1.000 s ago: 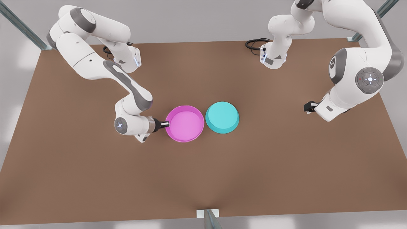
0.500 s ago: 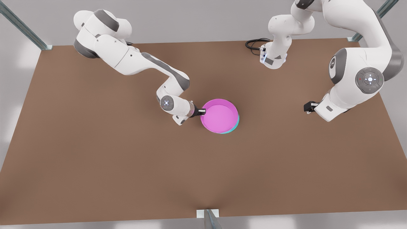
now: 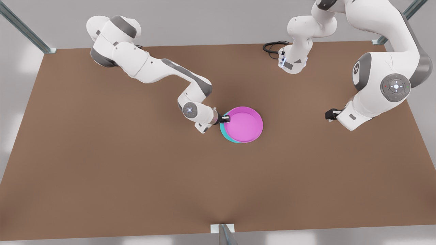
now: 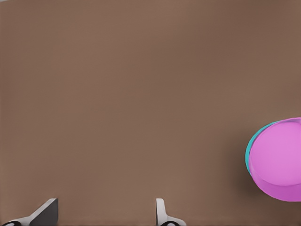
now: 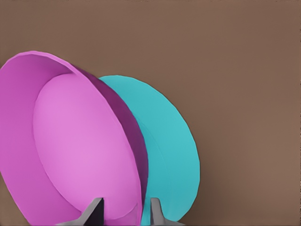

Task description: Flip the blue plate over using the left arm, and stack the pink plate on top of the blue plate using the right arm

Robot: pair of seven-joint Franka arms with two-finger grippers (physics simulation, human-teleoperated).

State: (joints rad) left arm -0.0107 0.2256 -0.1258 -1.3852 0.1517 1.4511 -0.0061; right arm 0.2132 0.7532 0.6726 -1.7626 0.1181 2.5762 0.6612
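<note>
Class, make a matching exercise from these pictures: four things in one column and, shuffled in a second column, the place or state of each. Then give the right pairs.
Things:
1. pink plate
2. blue plate
3. left gripper
4. right gripper

Places or states:
A. open, apart from both plates
B. underneath, only a crescent showing
C. shut on a plate's rim
D. on top, hollow side up, off-centre

Pairs: 1-D, 2-B, 3-A, 4-C
</note>
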